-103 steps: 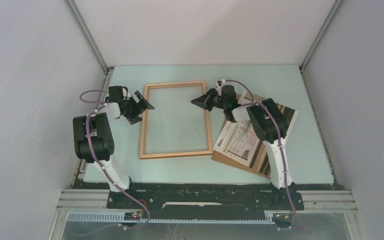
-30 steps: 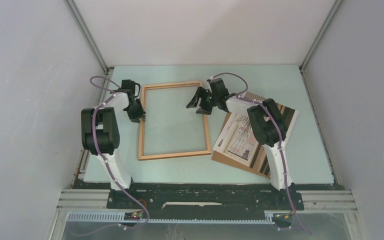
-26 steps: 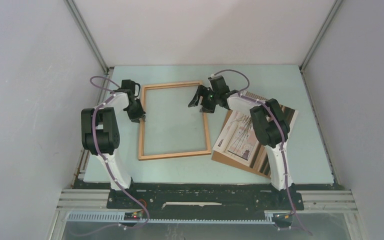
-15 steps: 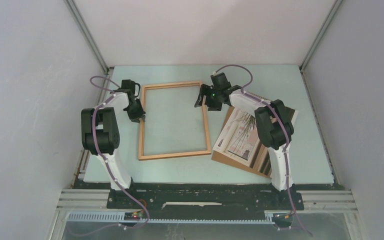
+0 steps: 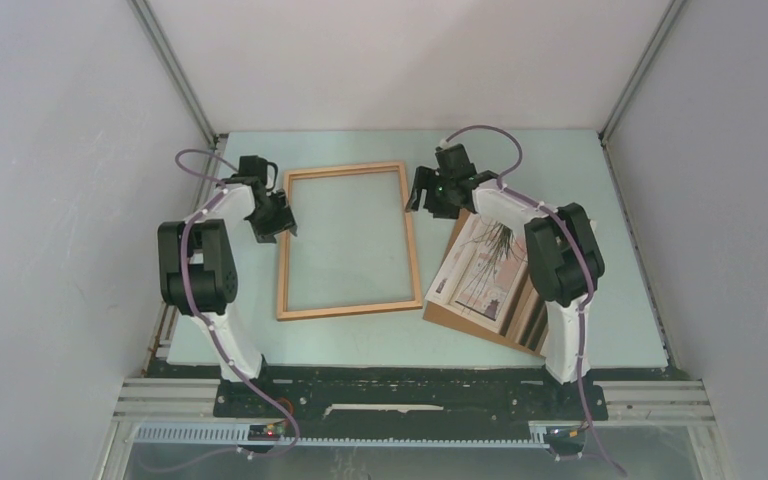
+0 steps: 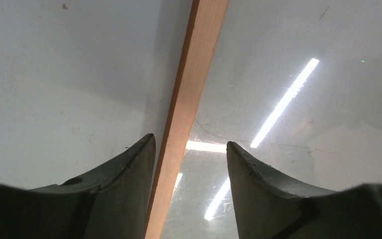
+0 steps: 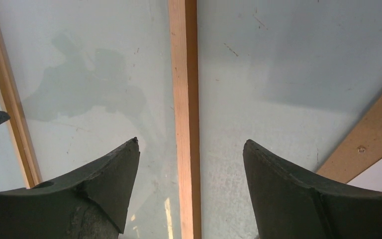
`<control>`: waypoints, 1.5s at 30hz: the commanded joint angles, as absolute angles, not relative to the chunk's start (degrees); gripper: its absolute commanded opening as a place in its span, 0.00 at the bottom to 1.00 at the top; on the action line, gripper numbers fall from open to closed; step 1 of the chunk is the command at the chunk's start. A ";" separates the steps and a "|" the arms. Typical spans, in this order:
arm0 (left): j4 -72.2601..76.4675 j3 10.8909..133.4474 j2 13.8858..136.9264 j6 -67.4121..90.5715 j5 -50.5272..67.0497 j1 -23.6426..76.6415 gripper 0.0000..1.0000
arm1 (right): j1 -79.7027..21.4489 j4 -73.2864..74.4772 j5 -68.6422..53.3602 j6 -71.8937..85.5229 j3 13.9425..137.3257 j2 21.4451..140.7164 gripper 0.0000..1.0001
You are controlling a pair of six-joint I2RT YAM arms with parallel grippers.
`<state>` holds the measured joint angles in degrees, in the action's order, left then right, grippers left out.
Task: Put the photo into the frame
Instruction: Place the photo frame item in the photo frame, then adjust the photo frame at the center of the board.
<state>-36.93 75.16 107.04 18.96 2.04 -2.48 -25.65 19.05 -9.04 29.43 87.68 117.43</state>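
The frame (image 5: 348, 240), thin light wood with glass in it, lies flat mid-table. My left gripper (image 5: 282, 226) stands over its left rail (image 6: 191, 89); in the left wrist view the gripper (image 6: 190, 142) is open, the rail close beside the left finger and apart from the right one. My right gripper (image 5: 418, 196) hovers over the frame's right rail (image 7: 184, 74); the right wrist view shows it (image 7: 190, 143) wide open, straddling the rail without touching. The photo (image 5: 480, 262), a spiky plant print, lies to the right of the frame.
A brown backing board (image 5: 465, 318) lies under the photo, its corner (image 7: 373, 137) showing in the right wrist view. Grey walls enclose the pale green table (image 5: 560, 160) on three sides. The arm bases stand along the near edge.
The left gripper has spread its fingers off the frame's left rail. The right arm has swung right, from over the glass to above the right rail, uncovering more of the photo.
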 commanded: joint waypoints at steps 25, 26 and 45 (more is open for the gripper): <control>-30.45 85.52 116.95 24.75 18.41 -7.46 0.95 | -28.24 8.36 -21.03 41.66 88.06 125.15 0.57; -30.12 86.32 117.68 25.21 20.14 -7.37 0.94 | -28.61 5.67 -21.94 43.16 84.32 122.96 0.57; -37.91 109.28 125.98 22.52 24.71 -4.98 0.98 | -37.90 6.55 -15.84 37.97 61.34 96.64 0.82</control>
<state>-32.86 100.77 126.63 23.97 24.69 -6.15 -42.98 -0.16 -21.47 48.47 59.99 104.53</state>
